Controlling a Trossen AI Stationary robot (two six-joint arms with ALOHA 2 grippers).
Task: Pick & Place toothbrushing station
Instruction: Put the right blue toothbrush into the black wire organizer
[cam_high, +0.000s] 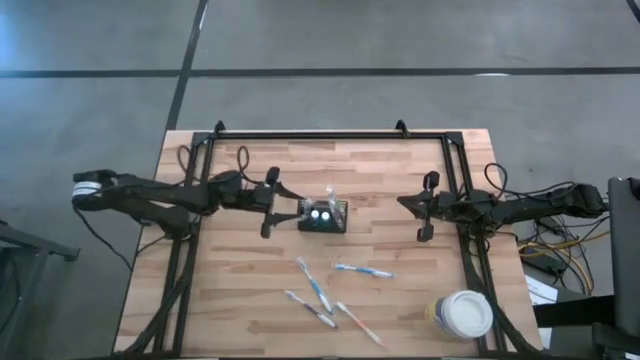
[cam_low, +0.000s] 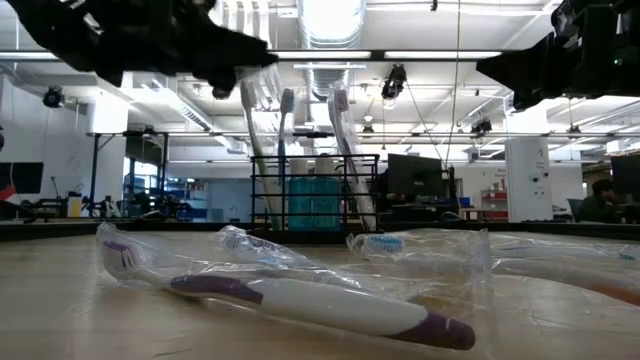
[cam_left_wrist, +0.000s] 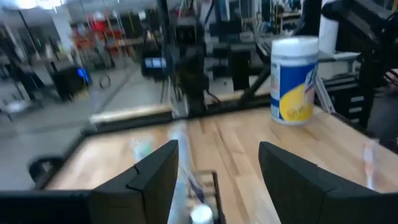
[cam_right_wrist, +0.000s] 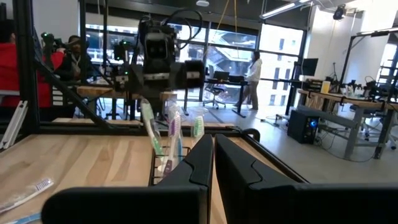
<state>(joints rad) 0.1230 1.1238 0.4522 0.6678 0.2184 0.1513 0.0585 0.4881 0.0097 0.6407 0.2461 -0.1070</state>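
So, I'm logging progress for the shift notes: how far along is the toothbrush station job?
Partly done. The toothbrushing station stands mid-table with three wrapped brushes upright in it. In hand: the left gripper hovers open just beside the caddy. Left: several wrapped toothbrushes lie loose on the table. The right gripper waits shut at the table's right.

A light wooden table (cam_high: 240, 300) is seen, and the black wire-mesh caddy (cam_high: 322, 216) is set upright near its middle. Four wrapped toothbrushes (cam_high: 312, 283) are scattered flat on the boards in front of it, while a white-lidded tub (cam_high: 463, 313) is stood at one corner.
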